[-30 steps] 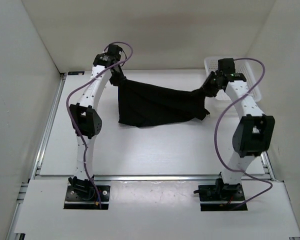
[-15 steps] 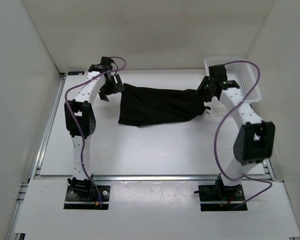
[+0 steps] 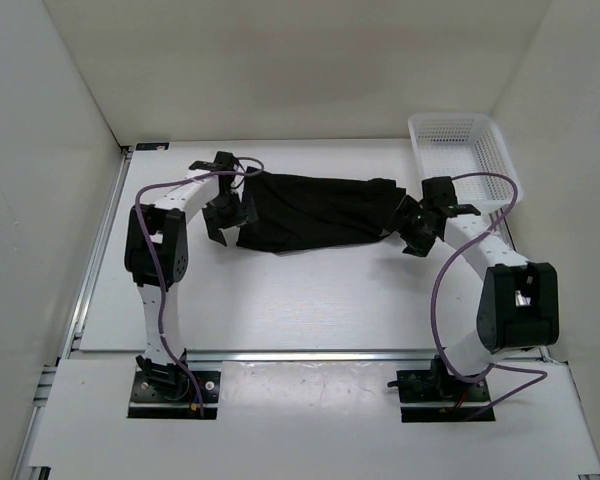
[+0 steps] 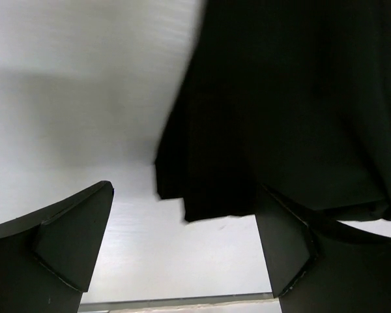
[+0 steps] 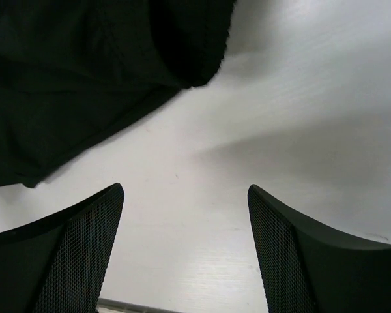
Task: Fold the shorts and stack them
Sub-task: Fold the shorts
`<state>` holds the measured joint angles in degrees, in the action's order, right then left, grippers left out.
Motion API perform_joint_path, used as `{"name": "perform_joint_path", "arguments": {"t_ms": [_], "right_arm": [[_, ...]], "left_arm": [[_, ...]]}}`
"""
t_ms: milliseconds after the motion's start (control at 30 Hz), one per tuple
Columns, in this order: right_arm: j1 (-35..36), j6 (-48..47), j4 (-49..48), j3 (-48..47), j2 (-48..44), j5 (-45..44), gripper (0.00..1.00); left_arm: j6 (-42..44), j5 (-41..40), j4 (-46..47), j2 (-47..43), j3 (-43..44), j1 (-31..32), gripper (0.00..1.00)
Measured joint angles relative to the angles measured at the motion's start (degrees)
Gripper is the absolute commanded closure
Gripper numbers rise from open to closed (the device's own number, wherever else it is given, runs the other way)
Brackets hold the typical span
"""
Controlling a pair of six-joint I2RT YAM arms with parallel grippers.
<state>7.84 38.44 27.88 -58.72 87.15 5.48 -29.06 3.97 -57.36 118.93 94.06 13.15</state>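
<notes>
The black shorts (image 3: 320, 212) lie spread sideways across the far middle of the table, folded over into a long band. At their left end my left gripper (image 3: 220, 215) is open, and in the left wrist view (image 4: 184, 218) a corner of the shorts (image 4: 280, 98) lies on the table just ahead of the jaws, ungripped. Beside the right end my right gripper (image 3: 417, 228) is open too. The right wrist view (image 5: 186, 195) has only bare table between the fingers, with the shorts (image 5: 85, 78) at the upper left.
A white mesh basket (image 3: 464, 119) stands at the far right corner, behind the right arm. White walls close in the left, back and right sides. A metal rail runs along the table's left edge (image 3: 98, 250).
Both grippers have let go of the shorts and opened. The arms have come down and drawn back toward the near side, and the shorts have settled flat on the table.
</notes>
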Motion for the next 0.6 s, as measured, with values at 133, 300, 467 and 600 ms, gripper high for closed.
{"name": "perform_joint_path", "arguments": {"t_ms": [133, 300, 467, 600], "right_arm": [[-0.39, 1.51, -3.93, -0.92, 4.24, 2.34, 0.20], [-0.35, 2.58, -7.10, -5.11, 13.55, 3.08, 0.26], [0.42, 2.71, -9.20, -11.41, 20.17, 2.38, 0.72], [0.55, 2.01, -9.46, -15.41, 23.39, 0.72, 1.00]], "left_arm": [[-1.57, 1.36, 1.90, 2.34, 0.02, 1.79, 0.50], [-2.27, 2.03, 2.62, 3.61, 0.07, 1.90, 0.90], [-2.47, 2.03, 2.89, 3.61, 0.15, 0.87, 0.90], [-2.34, 1.86, 3.04, 3.26, 0.15, -0.70, 0.90]]}}
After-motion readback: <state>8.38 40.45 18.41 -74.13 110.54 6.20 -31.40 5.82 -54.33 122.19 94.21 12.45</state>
